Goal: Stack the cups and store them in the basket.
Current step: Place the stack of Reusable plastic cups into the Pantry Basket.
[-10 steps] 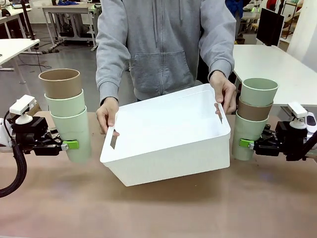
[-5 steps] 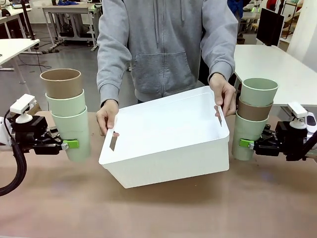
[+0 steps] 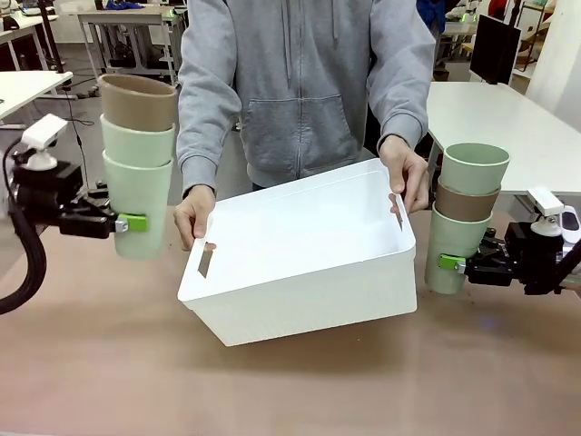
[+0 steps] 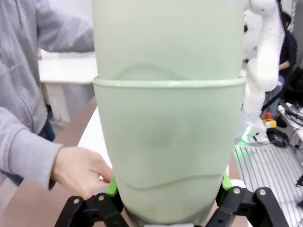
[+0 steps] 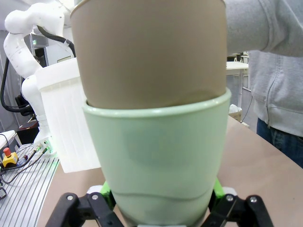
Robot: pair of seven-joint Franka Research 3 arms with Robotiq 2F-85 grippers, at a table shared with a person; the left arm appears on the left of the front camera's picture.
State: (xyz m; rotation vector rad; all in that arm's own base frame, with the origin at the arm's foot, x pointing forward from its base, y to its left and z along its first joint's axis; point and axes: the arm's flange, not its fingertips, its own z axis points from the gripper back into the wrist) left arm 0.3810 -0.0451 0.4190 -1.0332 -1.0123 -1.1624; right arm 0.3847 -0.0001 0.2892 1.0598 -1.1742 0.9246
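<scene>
- Left stack [image 3: 138, 173], upper left of the front view: 3 cups nested, tan on top, 2 mint below. It leans slightly and hangs clear of the table [image 3: 272, 391].
- Right stack [image 3: 465, 218], right side of the frame: 3 cups nested, mint on top, tan in the middle, mint at the bottom, upright. Can't tell whether its base touches the table.
- Basket [image 3: 309, 300], frame centre, between the 2 stacks and apart from both. It is tilted, w/ the slot-handle end at centre-left lower than the end at right. Can't tell if its underside meets the table.
- Left gripper [image 3: 134, 223]: jaws closed onto the bottom mint cup, low on its wall. In the left wrist view that cup [image 4: 168, 151] sits between the green pads [image 4: 112, 187] at the bottom edge, gripper [image 4: 169, 187] pinching both sides.
- Right gripper [image 3: 451, 263]: jaws clamped on the lowest mint cup near its base. In the right wrist view, gripper [image 5: 161, 191] squeezes the mint cup [image 5: 158, 156], w/ the tan cup [image 5: 151, 52] nested in it above.
- A person's hand [image 3: 195, 216] grips the basket's rim at centre-left; second hand [image 3: 407, 173] holds the rim at the right end.
- Person in a grey hoodie [image 3: 300, 82] stands at top centre, behind the basket.
- Right wrist view, left side: basket [image 5: 64, 127] w/ the left arm [image 5: 28, 28] above it.
</scene>
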